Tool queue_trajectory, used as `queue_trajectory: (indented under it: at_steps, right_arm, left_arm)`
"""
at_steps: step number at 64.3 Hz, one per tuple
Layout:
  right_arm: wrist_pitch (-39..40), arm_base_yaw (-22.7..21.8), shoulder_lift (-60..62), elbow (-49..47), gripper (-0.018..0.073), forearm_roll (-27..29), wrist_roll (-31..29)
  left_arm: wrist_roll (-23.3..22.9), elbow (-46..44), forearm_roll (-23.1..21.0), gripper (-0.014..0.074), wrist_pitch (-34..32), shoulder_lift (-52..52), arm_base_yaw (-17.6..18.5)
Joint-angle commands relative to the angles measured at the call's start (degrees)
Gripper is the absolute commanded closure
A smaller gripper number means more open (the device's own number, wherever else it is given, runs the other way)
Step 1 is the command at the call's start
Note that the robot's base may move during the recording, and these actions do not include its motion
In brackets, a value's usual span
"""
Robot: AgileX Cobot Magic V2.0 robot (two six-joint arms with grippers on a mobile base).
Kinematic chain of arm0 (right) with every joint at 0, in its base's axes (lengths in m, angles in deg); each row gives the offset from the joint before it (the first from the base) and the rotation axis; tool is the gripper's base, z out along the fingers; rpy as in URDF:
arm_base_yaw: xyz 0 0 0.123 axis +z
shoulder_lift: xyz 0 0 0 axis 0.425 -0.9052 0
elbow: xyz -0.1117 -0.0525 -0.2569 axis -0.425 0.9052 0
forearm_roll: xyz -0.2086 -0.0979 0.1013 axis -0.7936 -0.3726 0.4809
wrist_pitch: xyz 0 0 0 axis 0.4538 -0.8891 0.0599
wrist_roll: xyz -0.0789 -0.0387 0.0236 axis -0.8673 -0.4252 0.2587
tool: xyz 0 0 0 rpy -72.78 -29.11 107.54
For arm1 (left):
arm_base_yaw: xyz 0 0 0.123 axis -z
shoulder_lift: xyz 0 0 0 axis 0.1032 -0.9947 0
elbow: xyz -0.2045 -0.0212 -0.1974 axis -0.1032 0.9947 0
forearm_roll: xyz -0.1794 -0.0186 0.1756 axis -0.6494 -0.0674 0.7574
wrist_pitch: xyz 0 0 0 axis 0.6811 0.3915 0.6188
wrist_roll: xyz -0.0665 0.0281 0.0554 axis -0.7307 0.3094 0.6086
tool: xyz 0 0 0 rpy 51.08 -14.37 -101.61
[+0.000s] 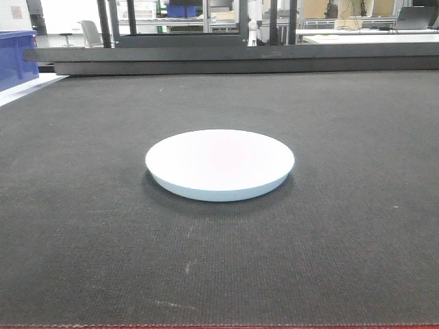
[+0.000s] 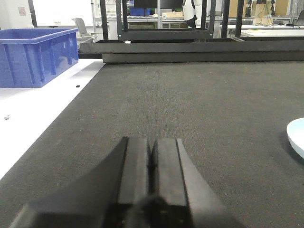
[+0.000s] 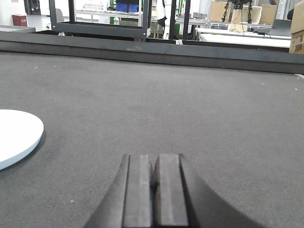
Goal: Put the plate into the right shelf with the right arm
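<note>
Plate point(image 1: 219, 163) flat on mat point(image 1: 343, 260), round, level; left gripper point(image 2: 152, 148), right gripper point(image 3: 155, 164) both closed, empty.

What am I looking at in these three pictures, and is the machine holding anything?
This is a two-armed robot. One picture comes from a camera facing forward over the dark mat. The other two come from cameras on the wrists, each looking along that arm's pincer. The left pincer and right pincer are the dark blocks at the bottom of those views. Both are shut and hold nothing. One white plate lies flat on the mat between the arms, at the right edge of the left wrist view and the left edge of the right wrist view. A blue crate stands off to the left.
</note>
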Motion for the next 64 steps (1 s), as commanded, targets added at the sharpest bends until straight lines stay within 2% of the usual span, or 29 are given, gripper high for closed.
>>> queue_trajectory:
  at_steps: [1, 49, 53, 64]
  right_arm:
    - [5.35, -0.05, 0.82, -0.47, 0.0504, -0.01, -0.35]
    - [7.41, -0.05, 0.82, -1.80, 0.0504, -0.01, -0.35]
    - [5.16, -0.05, 0.47, -4.93, 0.0504, -0.01, -0.35]
    - [-11.19, -0.05, -7.06, -20.62, 0.0493, -0.01, -0.35]
  left_arm:
    - [-0.14, 0.54, -0.12, 0.0643, -5.10, 0.63, -0.05]
    - [-0.14, 0.54, -0.12, 0.0643, -5.10, 0.63, -0.05]
    - [-0.14, 0.54, -0.12, 0.0643, -5.10, 0.63, -0.05]
    - [-0.14, 0.54, -0.12, 0.0643, -5.10, 0.63, -0.05]
